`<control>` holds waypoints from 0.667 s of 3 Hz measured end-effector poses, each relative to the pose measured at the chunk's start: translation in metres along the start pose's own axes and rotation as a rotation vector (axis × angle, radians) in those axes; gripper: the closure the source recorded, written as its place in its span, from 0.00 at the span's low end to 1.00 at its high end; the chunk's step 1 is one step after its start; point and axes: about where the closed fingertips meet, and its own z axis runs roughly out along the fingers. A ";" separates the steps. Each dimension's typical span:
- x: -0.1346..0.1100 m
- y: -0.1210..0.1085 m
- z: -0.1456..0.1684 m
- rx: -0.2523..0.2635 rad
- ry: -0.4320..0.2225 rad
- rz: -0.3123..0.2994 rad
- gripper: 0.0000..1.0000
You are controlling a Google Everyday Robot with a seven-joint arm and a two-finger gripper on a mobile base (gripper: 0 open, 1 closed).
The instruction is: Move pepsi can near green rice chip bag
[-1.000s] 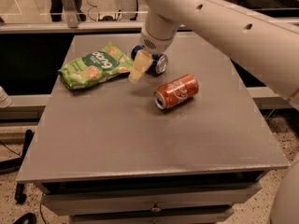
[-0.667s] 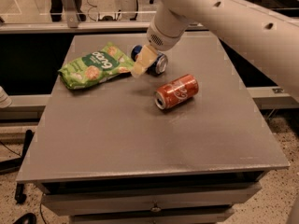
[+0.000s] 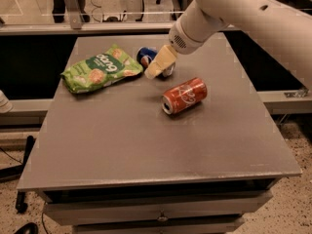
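Note:
The pepsi can is blue and lies on its side at the back of the grey table. It is just right of the green rice chip bag, close to the bag's right end. My gripper hangs from the white arm at the can, and its beige tip crosses in front of the can's right half and hides it. I cannot tell whether the gripper touches the can.
An orange-red can lies on its side right of centre, a short way in front of the gripper. My white arm reaches in from the upper right. The table's edges drop off on all sides, and a drawer front runs below its near edge.
My arm and gripper have shifted a little to the right and up. The pepsi can, the chip bag and the orange-red can have stayed where they were.

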 end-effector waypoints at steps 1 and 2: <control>-0.004 -0.010 -0.014 0.033 -0.016 -0.070 0.00; -0.008 -0.037 -0.055 0.093 -0.050 -0.167 0.00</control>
